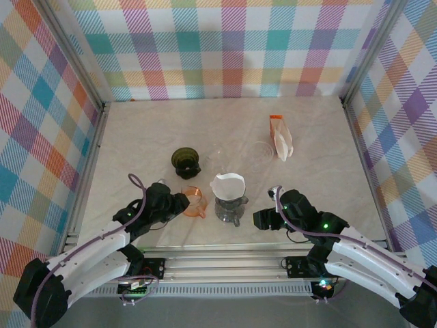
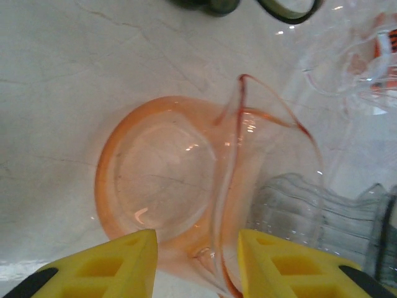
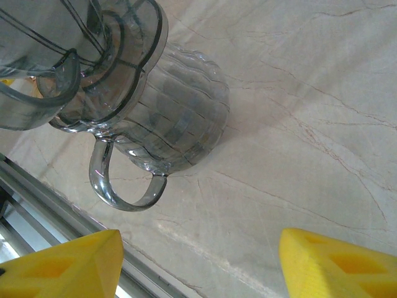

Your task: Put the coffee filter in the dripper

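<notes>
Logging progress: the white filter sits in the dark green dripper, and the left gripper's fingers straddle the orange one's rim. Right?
Not quite. The top external view shows the white filter in the grey dripper at the centre, not in the dark green dripper. The left gripper does straddle the orange dripper rim.

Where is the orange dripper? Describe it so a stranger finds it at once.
Start at the marble table, near its front edge, and find the grey glass jug topped with a white filter. Just left of it sits the orange dripper. It alone is translucent orange; behind it stands the dark green dripper.
</notes>
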